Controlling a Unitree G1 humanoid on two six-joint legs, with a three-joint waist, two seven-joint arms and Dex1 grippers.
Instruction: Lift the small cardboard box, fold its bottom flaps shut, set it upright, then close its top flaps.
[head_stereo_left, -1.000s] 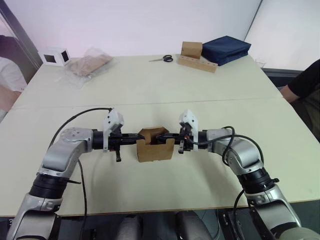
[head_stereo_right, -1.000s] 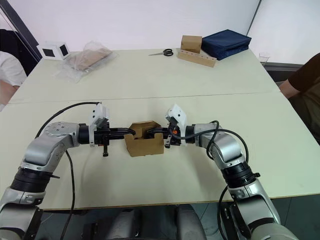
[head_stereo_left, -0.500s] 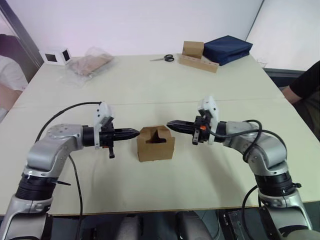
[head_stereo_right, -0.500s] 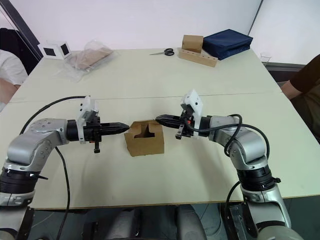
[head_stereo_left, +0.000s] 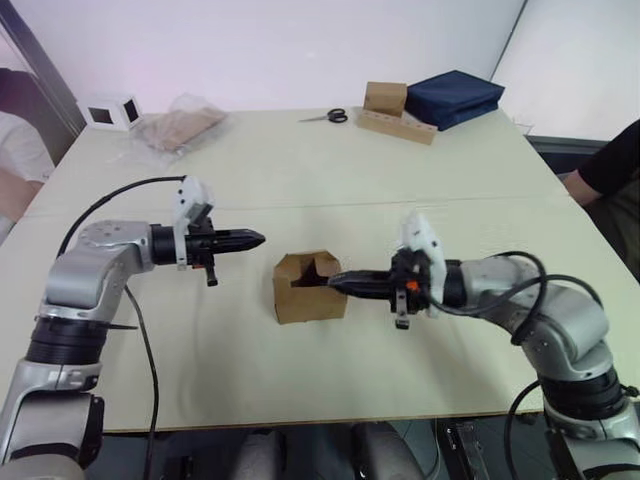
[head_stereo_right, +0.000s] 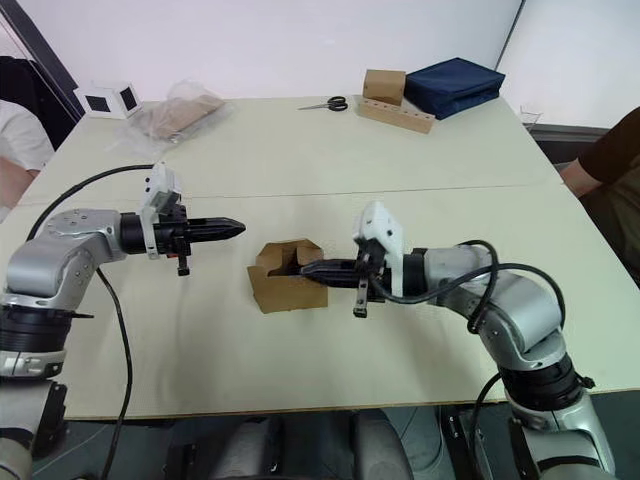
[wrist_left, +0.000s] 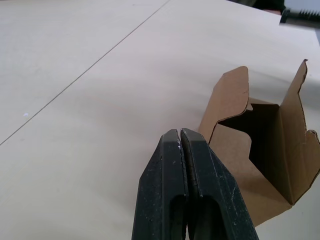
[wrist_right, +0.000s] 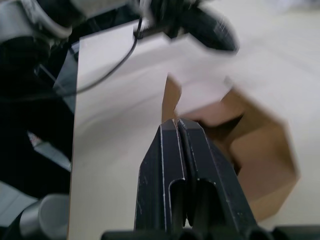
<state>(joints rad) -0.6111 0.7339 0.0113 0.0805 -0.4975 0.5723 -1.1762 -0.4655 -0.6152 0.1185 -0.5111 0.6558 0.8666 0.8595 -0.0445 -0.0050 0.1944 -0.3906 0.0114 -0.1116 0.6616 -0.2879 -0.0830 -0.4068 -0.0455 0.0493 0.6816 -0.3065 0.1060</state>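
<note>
Small cardboard box (head_stereo_left: 310, 290): plain brown, standing on the cream table (head_stereo_left: 300, 170) near its front middle, its open end facing up. Top flaps (wrist_left: 227, 97): raised and partly folded, leaving a dark gap into the interior; not closed.

Right gripper (head_stereo_left: 338, 282): fingers pressed together, holding nothing; tip at the box's upper right edge, at or just beside the flap there; contact cannot be told.

Left gripper (head_stereo_left: 255, 239): fingers pressed together, empty; held above the table to the box's left and slightly behind it, apart from the box, pointing toward it.

Far side of table, well apart from the box:
- white cube box (head_stereo_left: 111, 110), far left corner;
- clear plastic bag (head_stereo_left: 180, 128) with brown contents, beside the cube;
- scissors (head_stereo_left: 327, 117), middle of far edge;
- second brown box (head_stereo_left: 385, 98) behind a long wooden block (head_stereo_left: 396, 127), next to a navy bag (head_stereo_left: 455, 98).

Person's arm (head_stereo_left: 610, 170) at the table's right edge.
</note>
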